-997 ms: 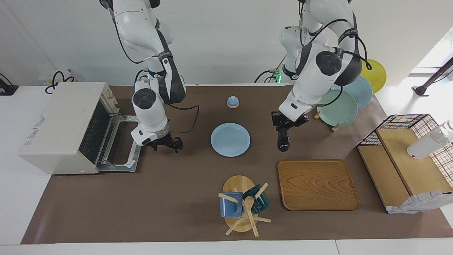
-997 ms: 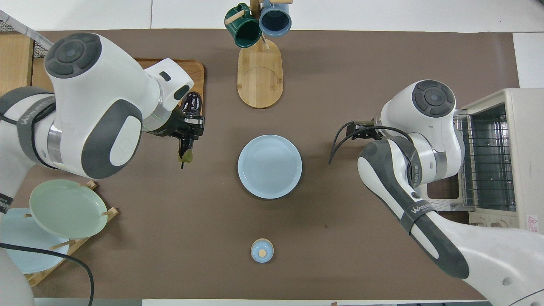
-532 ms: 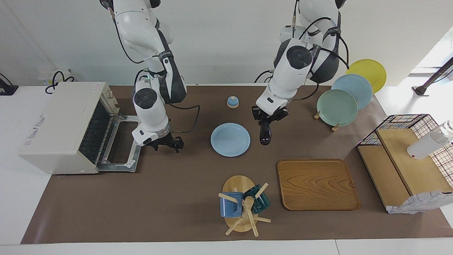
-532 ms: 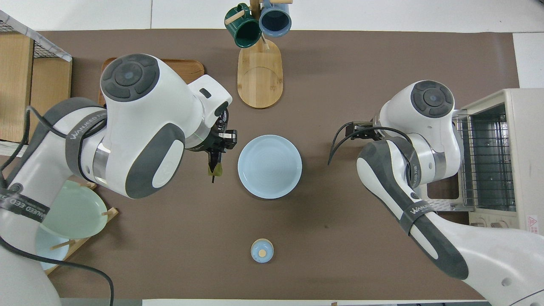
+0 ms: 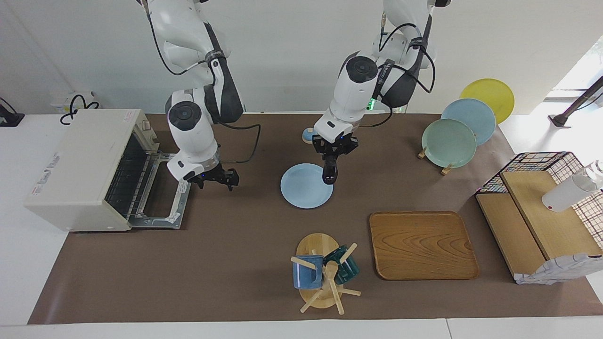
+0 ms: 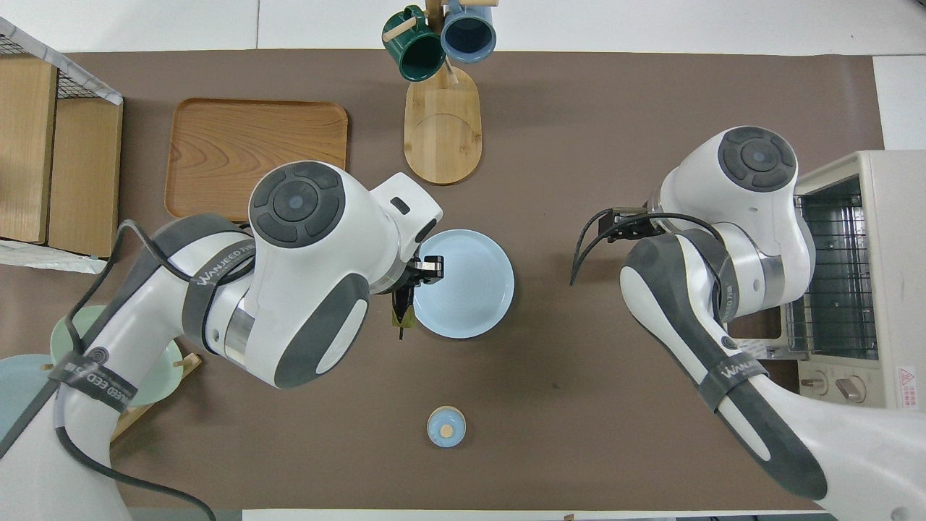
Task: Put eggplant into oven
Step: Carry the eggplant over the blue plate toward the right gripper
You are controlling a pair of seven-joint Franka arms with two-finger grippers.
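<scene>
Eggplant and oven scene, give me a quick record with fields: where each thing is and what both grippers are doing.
eggplant: held roughly level in the left gripper, over the edge of the blue plate
left gripper: shut on the eggplant
right gripper: open, holding nothing, beside the oven's dropped door
oven: at the right arm's end of the table, door open, rack visible
blue plate: mid-table, nothing lying on it

Glossy eggplant (image 5: 330, 172) — grained wooden tray (image 5: 422, 245) — matt table cover (image 5: 226, 263).
</scene>
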